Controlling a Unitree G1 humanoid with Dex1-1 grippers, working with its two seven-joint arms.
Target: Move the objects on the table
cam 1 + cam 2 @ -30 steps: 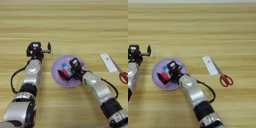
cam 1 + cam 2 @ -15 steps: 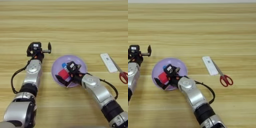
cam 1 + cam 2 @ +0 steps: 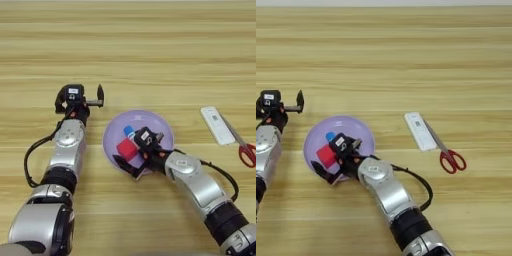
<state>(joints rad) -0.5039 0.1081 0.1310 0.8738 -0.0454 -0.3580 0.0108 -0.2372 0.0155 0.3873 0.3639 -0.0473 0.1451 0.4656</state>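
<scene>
Lavender plate point(image 3: 161, 125) could be tipping if we are dragging carelessly: our right gripper point(image 3: 131, 162) is straddling its near rim, fingers spread beside the red cube point(image 3: 126, 148), gripping nothing.

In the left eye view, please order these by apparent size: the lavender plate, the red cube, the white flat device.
1. Round shallow lavender plate, clearly largest.
2. White flat rectangular device, long and narrow.
3. Small red cube, smallest, though partly hidden by the right gripper.

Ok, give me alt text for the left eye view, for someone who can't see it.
The right gripper reaches over the round lavender plate holding a small red cube and a short blue tube. The left gripper hovers above the wooden table; a white rectangular device and red-handled scissors lie right.
</scene>
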